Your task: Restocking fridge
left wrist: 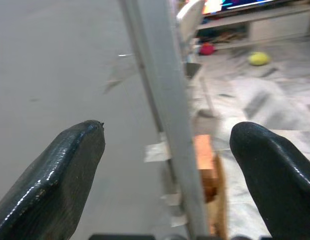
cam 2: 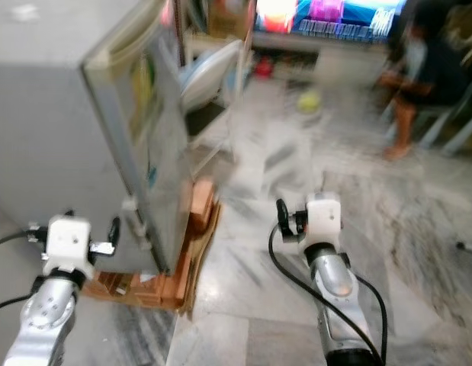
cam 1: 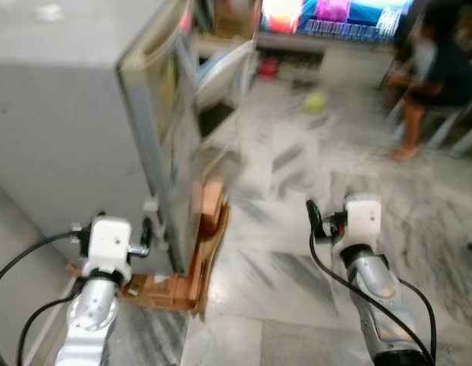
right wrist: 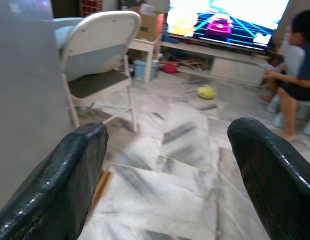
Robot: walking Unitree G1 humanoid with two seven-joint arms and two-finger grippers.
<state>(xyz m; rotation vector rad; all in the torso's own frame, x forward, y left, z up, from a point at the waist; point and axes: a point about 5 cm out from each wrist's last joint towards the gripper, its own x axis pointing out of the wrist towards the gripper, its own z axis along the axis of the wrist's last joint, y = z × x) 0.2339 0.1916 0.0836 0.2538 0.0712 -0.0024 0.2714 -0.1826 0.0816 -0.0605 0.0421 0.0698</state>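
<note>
The grey fridge (cam 1: 60, 130) stands at my left, its side wall toward me and its door edge (cam 1: 155, 137) facing the room. My left gripper (cam 1: 148, 232) is raised low beside the fridge's front corner. In the left wrist view the left gripper (left wrist: 167, 135) is open, with the door edge seen between its fingers (left wrist: 69, 160) at some distance. My right gripper (cam 1: 316, 221) hangs over the marble floor to the right of the fridge. The right gripper (right wrist: 167, 135) is open too, with nothing between its fingers. The head views are blurred.
Brown blocks (cam 1: 209, 210) and flat cardboard (cam 1: 167, 290) lie at the fridge's base. A white folding chair (right wrist: 99, 55) stands just beyond the fridge. Farther off are a yellow ball (cam 1: 315, 101), a lit screen (right wrist: 225, 20) and a seated person (cam 1: 438, 76) at right.
</note>
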